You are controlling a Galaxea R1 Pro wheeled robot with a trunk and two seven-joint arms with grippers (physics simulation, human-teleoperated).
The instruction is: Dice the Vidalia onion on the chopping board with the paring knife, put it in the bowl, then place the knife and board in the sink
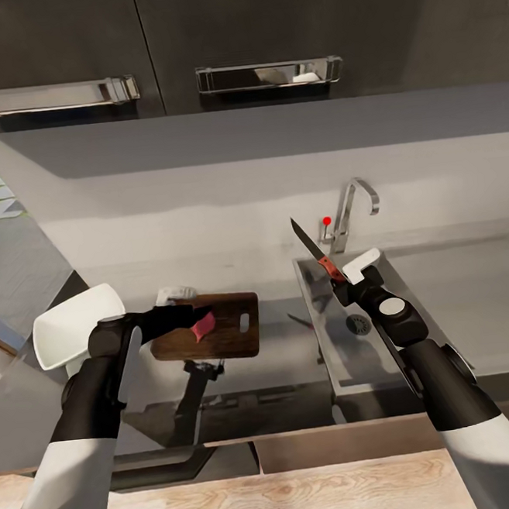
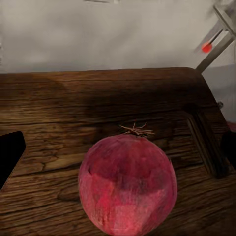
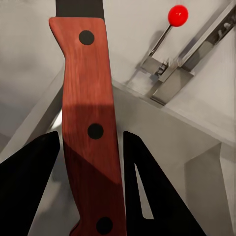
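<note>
I find the Vidalia onion (image 2: 128,184) whole on the chopping board (image 1: 229,327), left pincer (image 1: 201,319) open and not touching it, right pincer (image 1: 340,280) clamped on the paring knife (image 1: 317,251); dicing outstanding.

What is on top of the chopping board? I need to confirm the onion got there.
The Vidalia onion sits on the chopping board, whole; its underside is hidden.
</note>
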